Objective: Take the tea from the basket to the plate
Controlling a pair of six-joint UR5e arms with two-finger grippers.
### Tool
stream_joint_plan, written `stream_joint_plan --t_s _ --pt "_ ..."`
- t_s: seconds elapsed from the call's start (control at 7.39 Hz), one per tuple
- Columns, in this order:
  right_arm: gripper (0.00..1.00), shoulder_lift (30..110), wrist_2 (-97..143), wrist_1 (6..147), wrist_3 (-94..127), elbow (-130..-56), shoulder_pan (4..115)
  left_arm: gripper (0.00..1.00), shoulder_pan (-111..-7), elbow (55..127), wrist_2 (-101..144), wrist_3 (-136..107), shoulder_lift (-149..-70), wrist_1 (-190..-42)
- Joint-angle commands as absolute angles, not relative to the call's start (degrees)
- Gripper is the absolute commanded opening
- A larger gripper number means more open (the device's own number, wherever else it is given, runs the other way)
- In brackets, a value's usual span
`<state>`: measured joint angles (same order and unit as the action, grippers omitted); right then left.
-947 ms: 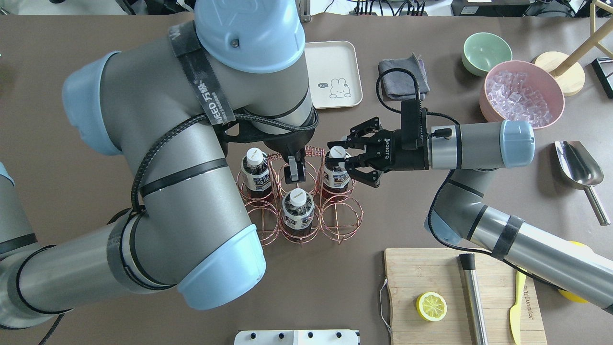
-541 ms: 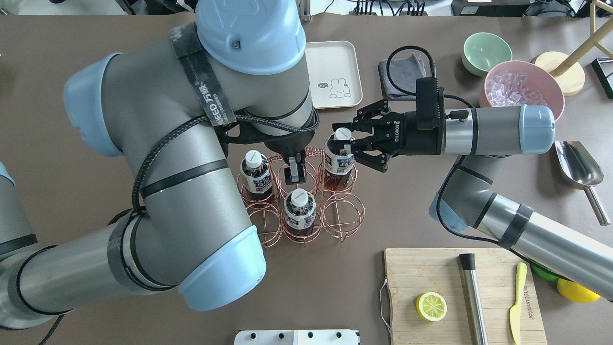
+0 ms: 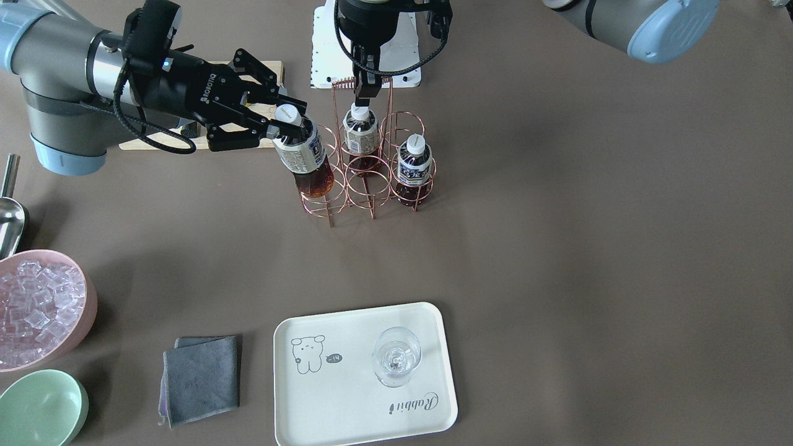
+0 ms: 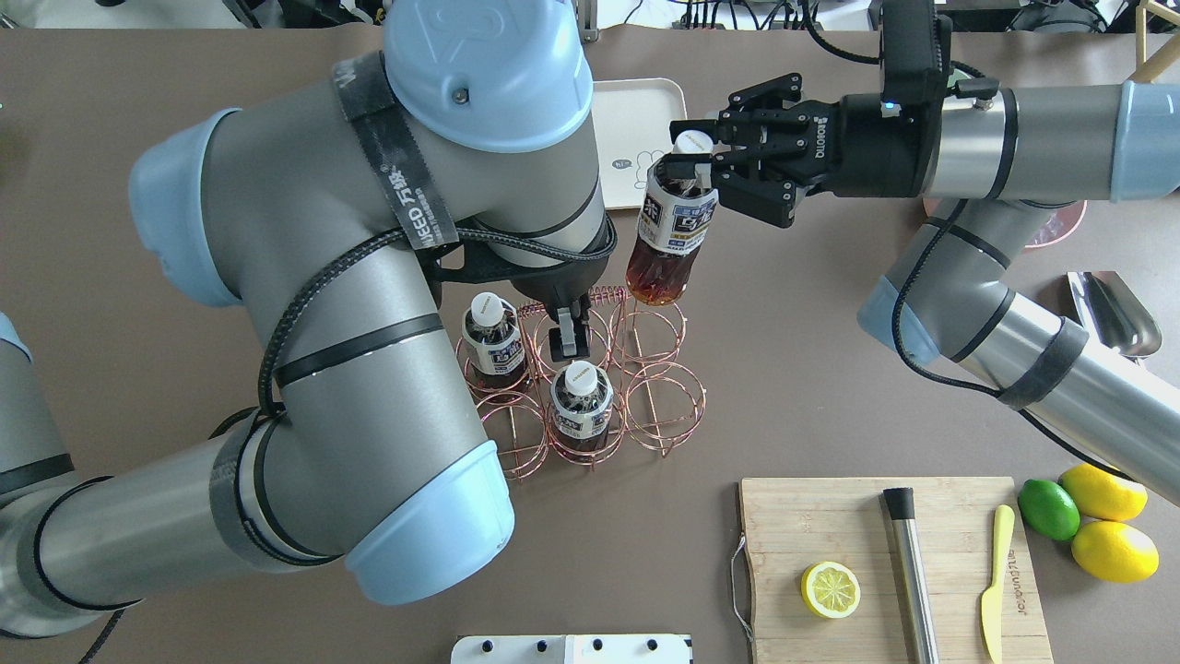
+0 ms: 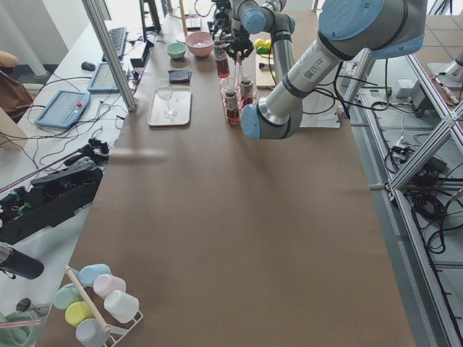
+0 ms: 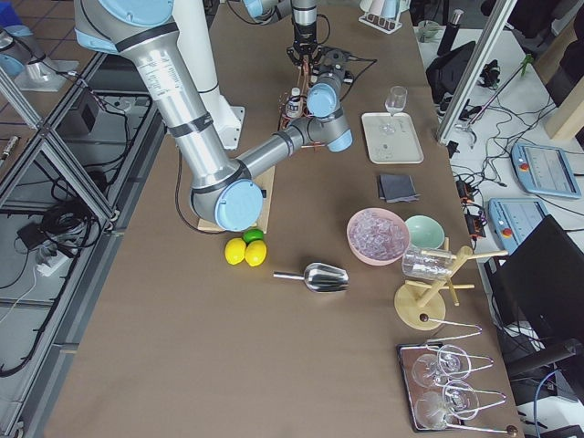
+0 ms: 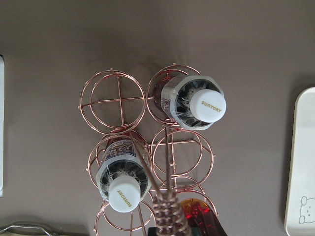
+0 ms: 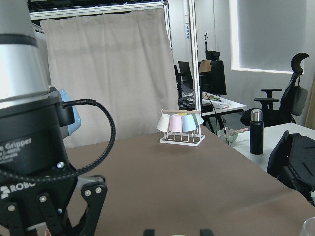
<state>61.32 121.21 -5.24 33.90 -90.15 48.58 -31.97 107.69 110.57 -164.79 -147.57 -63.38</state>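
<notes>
My right gripper (image 4: 693,166) is shut on the neck of a tea bottle (image 4: 671,231) with a white cap and holds it tilted in the air, above the far right cell of the copper wire basket (image 4: 656,408). In the front view the gripper (image 3: 285,124) holds the bottle (image 3: 305,160) over the basket's (image 3: 370,197) end cell. Two more tea bottles (image 4: 490,339) (image 4: 581,404) stand in the basket. My left gripper (image 4: 566,334) is shut on the basket's looped handle. The cream plate (image 3: 347,402) lies farther across the table.
A wine glass (image 3: 396,356) stands on the plate. A grey cloth (image 3: 199,378), a pink bowl of ice (image 3: 37,310) and a green bowl (image 3: 40,409) lie beside it. A cutting board (image 4: 885,563) with a lemon half, a metal scoop (image 4: 1115,314) and whole citrus are at the near right.
My right gripper has closed on the far right bottle, lifted it out of its basket cell and carried it toward the plate. The left gripper has stayed on the handle.
</notes>
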Motion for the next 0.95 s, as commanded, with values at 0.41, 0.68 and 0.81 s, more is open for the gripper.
stream_joint_plan --t_s 0.41,0.68,0.81 --pt "0.0 57.8 113.4 -4.0 26.6 -75.8 54.2 0.0 -33.2 108.5 110.7 -164.8 -147.5 -63.1" --pt "0.0 51.4 106.2 -4.0 25.2 -63.4 54.0 0.0 -36.2 110.3 111.3 -164.4 -147.5 -61.7" --pt "0.0 49.9 101.4 -4.0 25.2 -60.5 52.8 0.0 -38.2 111.4 112.4 -164.1 -147.4 -61.4"
